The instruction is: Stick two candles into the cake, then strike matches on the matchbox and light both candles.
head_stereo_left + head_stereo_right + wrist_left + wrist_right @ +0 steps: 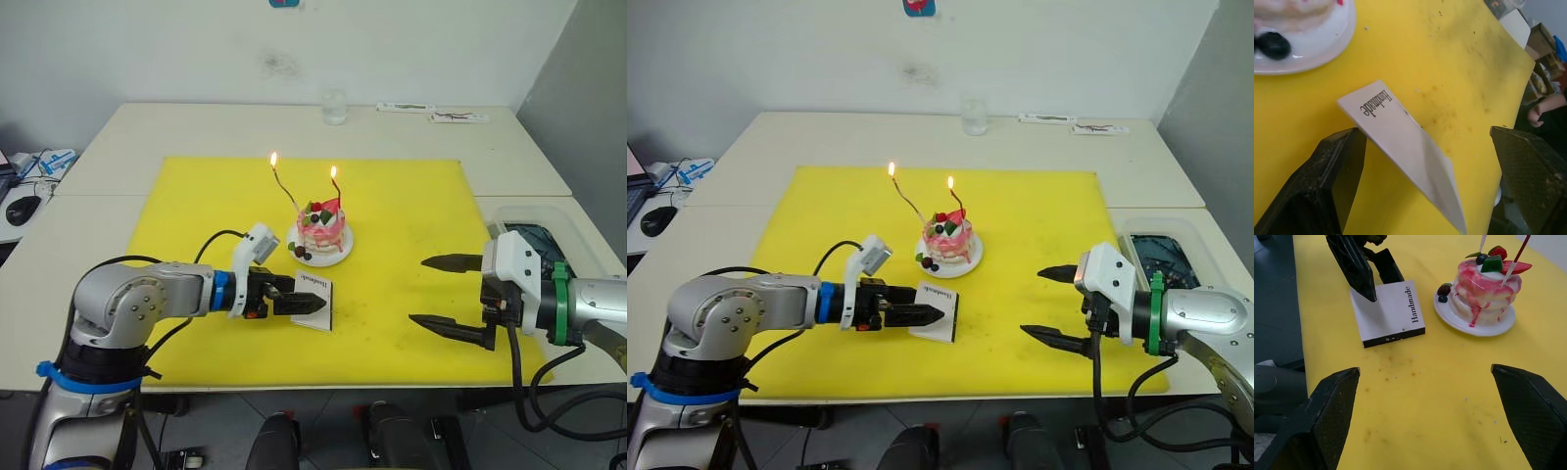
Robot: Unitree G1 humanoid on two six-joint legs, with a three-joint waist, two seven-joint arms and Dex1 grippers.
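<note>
**Both candles lit in cake; matchbox at left gripper, right gripper clear**

Cake (322, 233) sits on its small white plate (342, 254) about mid-mat, slightly left of centre. Two candles (283, 186) stand in its top, both with a flame at the tip; the left one leans left and reaches higher, the right one is more upright.

Matchbox (314, 297) lies on the mat just near-left of the plate, apart from it, "Handmade" lettering face up, black strip on its right edge. Left gripper (306, 305) comes in from the left, its black fingers over the matchbox. Left wrist view: jaws spread wide, box tilted between them with one corner against one finger; whether it is actually gripped, cannot tell.

Right gripper (441, 294) is over the right part of the mat, well apart from cake and matchbox, jaws wide open, nothing between them.

Surface: yellow mat (411, 215), dark specks on it, over pale cream tables (147, 127). A clear glass (334, 106) stands at the far edge near the white wall. Clear tub (1161, 250) right of the mat. Computer mouse (22, 209) far left. A person's hand (1540, 110) shows beyond the mat in the left wrist view.
</note>
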